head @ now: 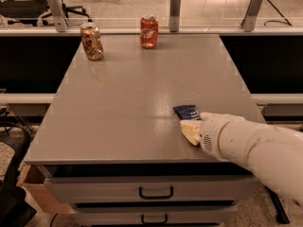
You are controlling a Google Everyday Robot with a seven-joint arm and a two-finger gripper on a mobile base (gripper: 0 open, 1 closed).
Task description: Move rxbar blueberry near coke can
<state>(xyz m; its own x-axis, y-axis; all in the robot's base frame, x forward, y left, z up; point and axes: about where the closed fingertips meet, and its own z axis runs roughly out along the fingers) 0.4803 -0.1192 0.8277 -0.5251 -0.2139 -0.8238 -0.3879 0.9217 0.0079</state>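
The rxbar blueberry [186, 111] is a dark navy wrapper lying flat on the grey table [132, 93], near its front right. Only its far end shows; the rest is hidden by my arm. My gripper [191, 130] is right over the bar's near end, with one cream fingertip [189, 131] showing just in front of the wrapper. The coke can [148, 32] is red with white script and stands upright at the table's far edge, near the middle, well away from the bar.
A gold-brown patterned can [92, 41] stands at the far left of the table. Grey posts [175, 4] rise behind the far edge. Drawers [156, 192] sit under the front edge. A cardboard box [38, 193] is on the floor at left.
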